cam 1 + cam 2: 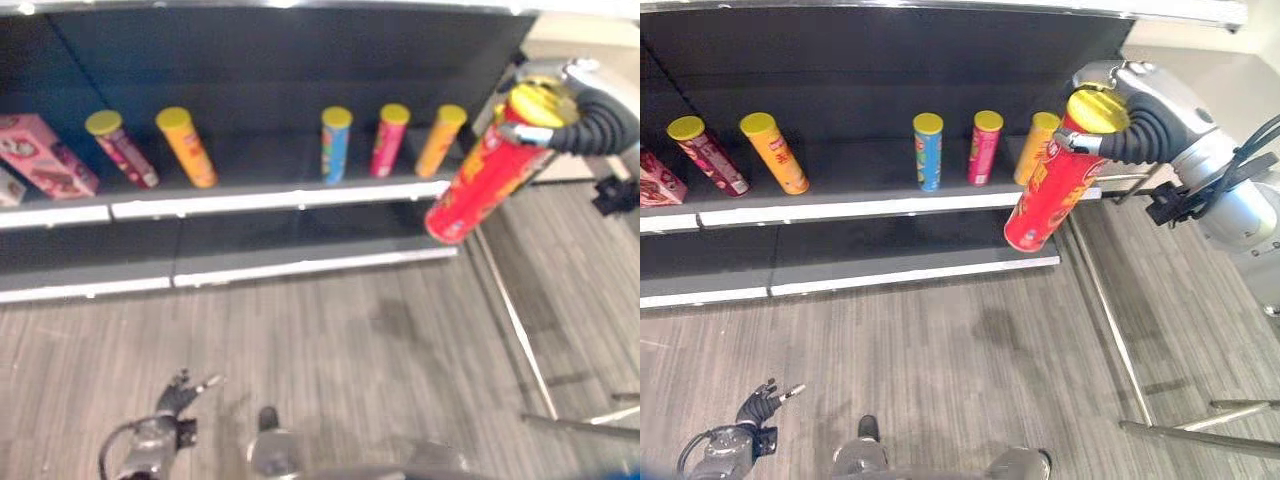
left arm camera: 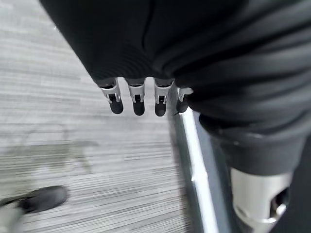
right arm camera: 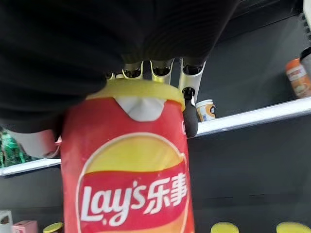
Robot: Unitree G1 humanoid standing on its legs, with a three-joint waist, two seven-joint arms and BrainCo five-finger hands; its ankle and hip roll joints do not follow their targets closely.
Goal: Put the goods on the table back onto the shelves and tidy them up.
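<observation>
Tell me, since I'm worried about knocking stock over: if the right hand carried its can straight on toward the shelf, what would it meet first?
Probably the orange can at the row's right end: the red can in the right hand hangs tilted just before it, though depth is unclear.

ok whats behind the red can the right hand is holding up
Behind the red can, gripped near its yellow lid by the right hand, stands an orange can at the shelf end, largely in view. Whatever else sits behind the red can is hidden.
</observation>
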